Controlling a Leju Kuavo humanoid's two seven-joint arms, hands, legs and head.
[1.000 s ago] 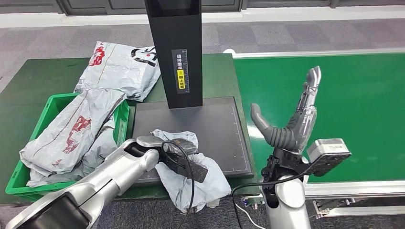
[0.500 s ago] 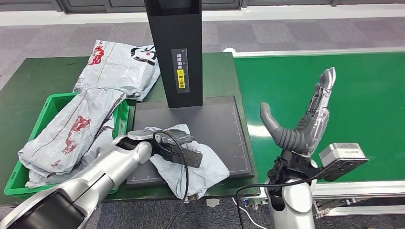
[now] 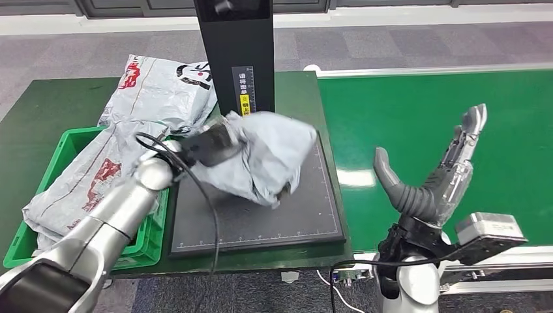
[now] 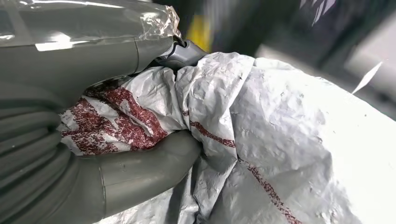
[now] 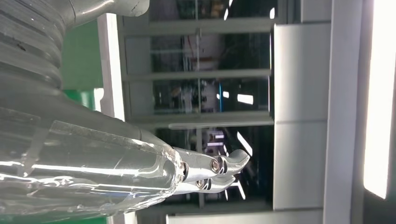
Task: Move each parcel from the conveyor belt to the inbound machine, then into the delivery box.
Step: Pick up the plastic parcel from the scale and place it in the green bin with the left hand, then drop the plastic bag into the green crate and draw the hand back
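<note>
**Parcel lifted off the scan plate, bound for the box**

Step in hand, by my reading: second leg of the task, inbound machine to delivery box. The left hand (image 3: 207, 145) grips a crumpled grey parcel (image 3: 261, 163) by its left end, thumb and fingers closed into the bunched plastic; the left wrist view shows red print creased inside the grasp. The parcel hangs above the far half of the inbound machine's (image 3: 238, 65) dark scan plate (image 3: 261, 222), just in front of the black column, its free end drooping right and blurred.

Next move calls for a carry to the left, clearing the rim of the green delivery box (image 3: 65, 147), which already holds grey parcels (image 3: 85, 182); another parcel (image 3: 160, 88) lies on the tabletop (image 3: 39, 107) beyond it. The drooping tail could snag the box edge.

Right hand (image 3: 433, 173) held upright over the near edge of the green conveyor belt (image 3: 417, 104), fingers spread, holding nothing.
</note>
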